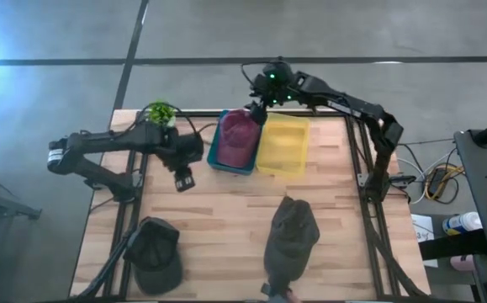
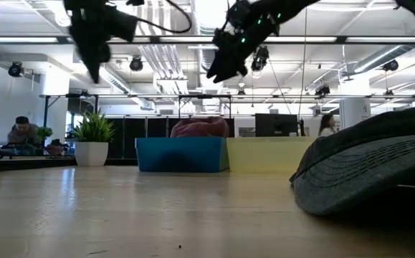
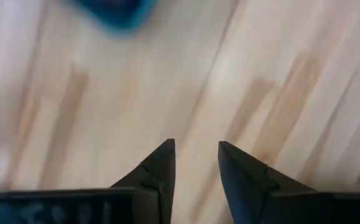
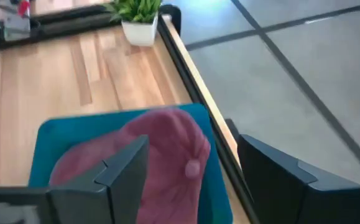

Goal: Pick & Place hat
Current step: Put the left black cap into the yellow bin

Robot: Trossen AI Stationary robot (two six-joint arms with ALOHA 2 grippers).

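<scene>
Placement of one hat looks finished, as we judge it: a maroon hat (image 1: 237, 135) lies in the blue bin (image 1: 215, 158) at the upper middle of the high view, beside an empty yellow bin (image 1: 283, 143) that touches it on the right. The right hand (image 1: 256, 110) hangs high above the far edge of the blue bin, its fingers spread wide with nothing between them; in its own wrist view we see the maroon hat (image 4: 148, 163) below the open fingers and apart from them. The left hand (image 1: 183, 178) hovers over the bare wooden surface (image 1: 226, 219) to the left of the bins, fingers at a narrow gap and holding nothing. Two hats wait on the surface: a dark green hat (image 1: 292, 242) at the lower middle of the high view and a black hat (image 1: 156, 252) at the lower left. We think the step in hand is the release and retreat of the right arm. The next move probably calls for one arm to travel down the frame to a waiting hat, come low over its crown with open fingers, and pinch the soft cloth firmly, because it may fold or slip. A potted plant (image 1: 161, 113) stands at the upper left corner of the surface.
</scene>
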